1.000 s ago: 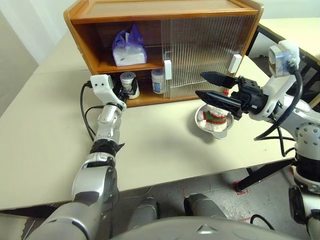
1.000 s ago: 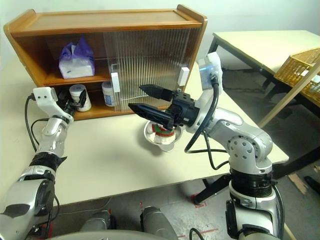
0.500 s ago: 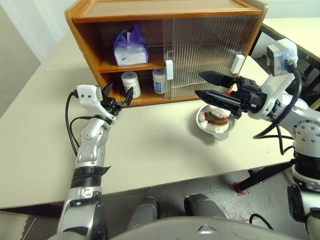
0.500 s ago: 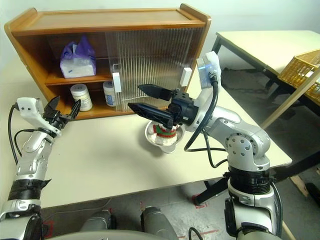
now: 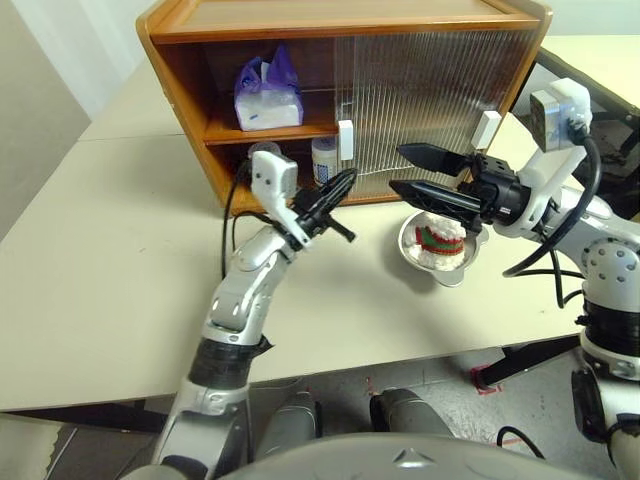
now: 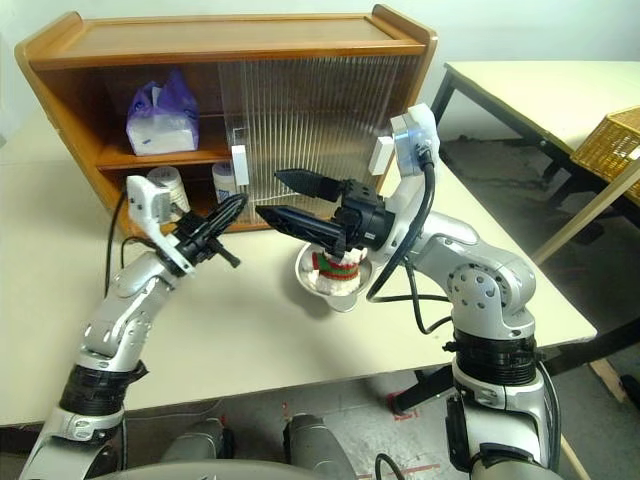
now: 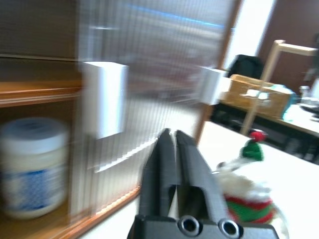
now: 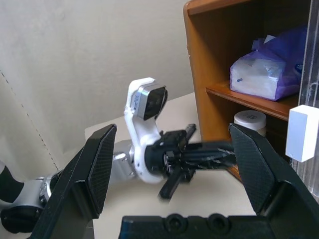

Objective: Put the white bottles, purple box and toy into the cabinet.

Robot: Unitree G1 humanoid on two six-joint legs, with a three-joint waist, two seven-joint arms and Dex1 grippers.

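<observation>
Landmark: wooden cabinet (image 5: 330,20) at the back of the beige table (image 5: 120,270).

- Purple tissue pack (image 5: 268,98): on the cabinet's upper shelf, in the open section beside the ribbed sliding door (image 5: 430,100).
- White bottles: both on the cabinet's lower shelf. One (image 6: 168,190) sits in the open section; the other (image 6: 224,180) is just beside the door's edge, next to the white handle (image 5: 346,140). Left wrist view shows a jar (image 7: 32,167) on the shelf behind that handle.
- Snowman toy (image 5: 437,243): not in the cabinet. It sits in a metal bowl (image 5: 412,250) on the table in front of the cabinet's closed door section, red-and-green scarf visible.
- Left gripper (image 5: 338,186): in front of the cabinet's lower shelf, close to the door edge, pointing toward the bowl side. Jaws closed together, nothing between them; wrist view confirms the two fingers (image 7: 159,164) pressed flat together.
- Right gripper (image 5: 410,170): in front of the cabinet door, above the bowl, pointing across toward the left gripper. Jaws spread wide, empty; its wrist view looks between the fingers at the left gripper and the cabinet's open end.
- Second white handle (image 5: 487,128) is at the far end of the cabinet door.
</observation>
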